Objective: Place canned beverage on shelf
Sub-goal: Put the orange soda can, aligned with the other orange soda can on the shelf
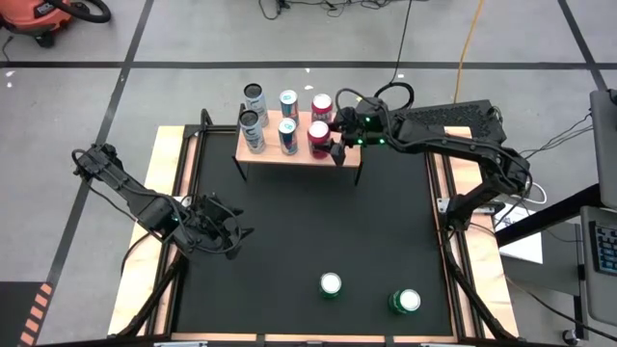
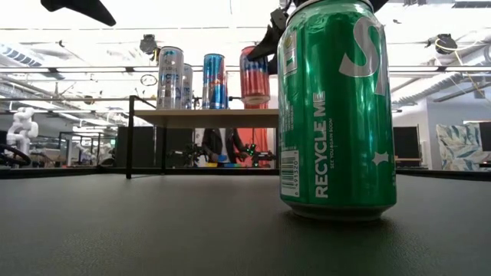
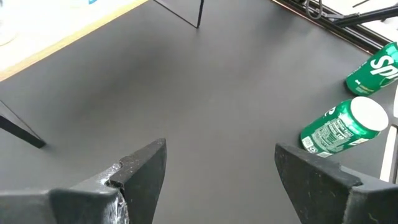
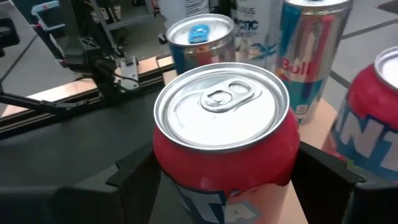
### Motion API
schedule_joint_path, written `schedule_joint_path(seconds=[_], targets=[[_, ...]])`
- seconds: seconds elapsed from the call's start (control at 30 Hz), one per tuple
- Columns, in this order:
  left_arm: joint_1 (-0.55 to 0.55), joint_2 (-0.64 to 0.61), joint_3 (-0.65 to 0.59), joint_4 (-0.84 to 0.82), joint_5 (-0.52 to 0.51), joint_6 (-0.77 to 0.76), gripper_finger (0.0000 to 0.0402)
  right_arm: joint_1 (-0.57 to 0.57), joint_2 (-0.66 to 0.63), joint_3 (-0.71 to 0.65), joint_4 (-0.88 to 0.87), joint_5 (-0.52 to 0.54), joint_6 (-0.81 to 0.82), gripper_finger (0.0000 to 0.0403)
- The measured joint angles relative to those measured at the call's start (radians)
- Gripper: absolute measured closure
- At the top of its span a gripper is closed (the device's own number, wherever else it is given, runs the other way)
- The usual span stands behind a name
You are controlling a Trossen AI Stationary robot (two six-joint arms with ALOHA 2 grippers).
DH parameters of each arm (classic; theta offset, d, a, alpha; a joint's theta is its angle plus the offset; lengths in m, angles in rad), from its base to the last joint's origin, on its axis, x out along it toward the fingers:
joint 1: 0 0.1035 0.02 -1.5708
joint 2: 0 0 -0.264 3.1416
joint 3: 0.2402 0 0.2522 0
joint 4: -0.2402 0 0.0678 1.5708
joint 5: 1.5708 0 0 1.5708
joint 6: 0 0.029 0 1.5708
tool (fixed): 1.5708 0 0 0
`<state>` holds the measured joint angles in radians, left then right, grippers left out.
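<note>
The shelf (image 1: pixel 275 157), a light-wood board on thin black legs, stands at the table's far middle. On it stand two silver cans (image 1: pixel 254 96), two blue cans (image 1: pixel 288 101) and a red can (image 1: pixel 321 106). My right gripper (image 1: pixel 333 137) is at the shelf's right part, shut on a second red can (image 4: pixel 221 124) at the board's near right. I cannot tell whether this can's base touches the board. My left gripper (image 1: pixel 234 233) is open and empty, low over the black mat at the left. Two green cans (image 1: pixel 331 284) (image 1: pixel 405 302) stand near the front edge. My right gripper pinches the red can's side wall (image 4: pixel 165 171) between its two fingers, one finger (image 4: pixel 134 177) on each side, below the rim. The fingers come from the table's right, slanting a little down. The can is upright with its top (image 4: pixel 221 106) up, over the board.
The other cans on the shelf stand close to the left of and behind the held can. The big green can (image 2: pixel 337 107) fills the low view's right. The shelf's black legs (image 2: pixel 128 138) stand on the mat. The wooden table frame (image 1: pixel 164 193) borders the mat.
</note>
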<state>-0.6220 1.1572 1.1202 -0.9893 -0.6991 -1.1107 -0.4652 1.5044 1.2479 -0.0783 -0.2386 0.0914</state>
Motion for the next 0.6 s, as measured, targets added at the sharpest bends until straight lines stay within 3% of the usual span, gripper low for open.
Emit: schedule_joint_path(seconds=[0.6], targets=[[0.0,0.0,0.0,-0.016,0.007,-0.007,0.0103,-0.007,0.027,0.0,-0.007,0.003,-0.025,0.0119]])
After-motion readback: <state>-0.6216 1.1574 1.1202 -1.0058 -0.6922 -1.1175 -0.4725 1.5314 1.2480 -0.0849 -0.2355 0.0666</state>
